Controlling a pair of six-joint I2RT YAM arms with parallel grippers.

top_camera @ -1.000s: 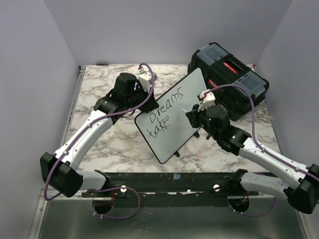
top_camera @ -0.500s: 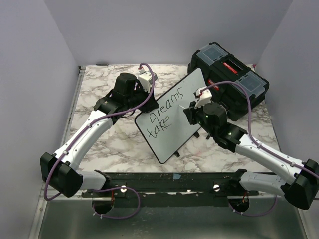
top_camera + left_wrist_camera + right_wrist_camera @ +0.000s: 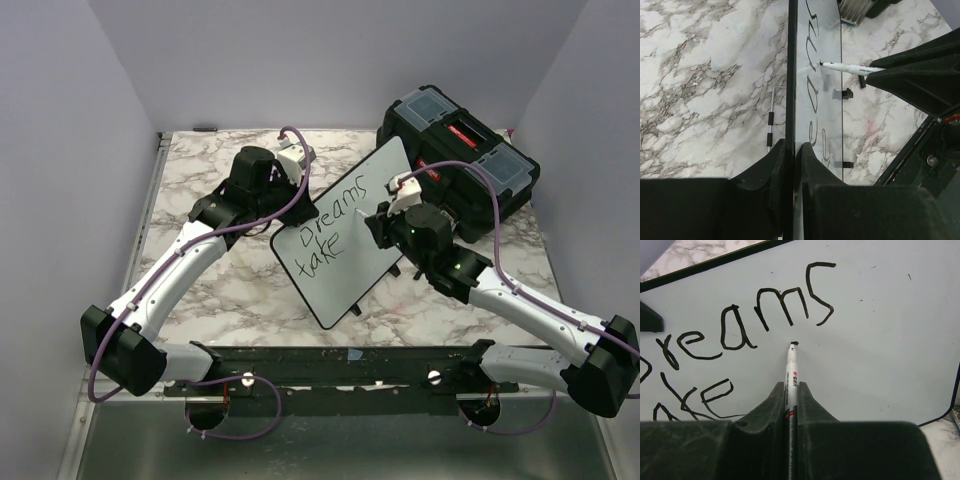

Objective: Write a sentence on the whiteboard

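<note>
The whiteboard (image 3: 345,228) stands tilted mid-table, black-rimmed. The sentence (image 3: 335,222) on it reads "Dreams" with "take" under it; no further word shows. My left gripper (image 3: 290,190) is shut on the board's upper left edge, with the rim (image 3: 790,100) pinched between the fingers. My right gripper (image 3: 385,222) is shut on a white marker (image 3: 791,375). The marker's black tip (image 3: 794,344) is at the board just below the "m" of "Dreams" (image 3: 780,307). The marker also shows in the left wrist view (image 3: 850,68), with its tip at the board face.
A black toolbox (image 3: 460,160) with clear lid compartments stands behind the board's right end. A thin metal rod (image 3: 771,120) lies on the marble table (image 3: 200,180) behind the board. A black rail (image 3: 340,362) runs along the near edge.
My right gripper has moved left and up across the board with the marker, bringing its tip to the spot under "Dreams". The left gripper and the board have not moved.
</note>
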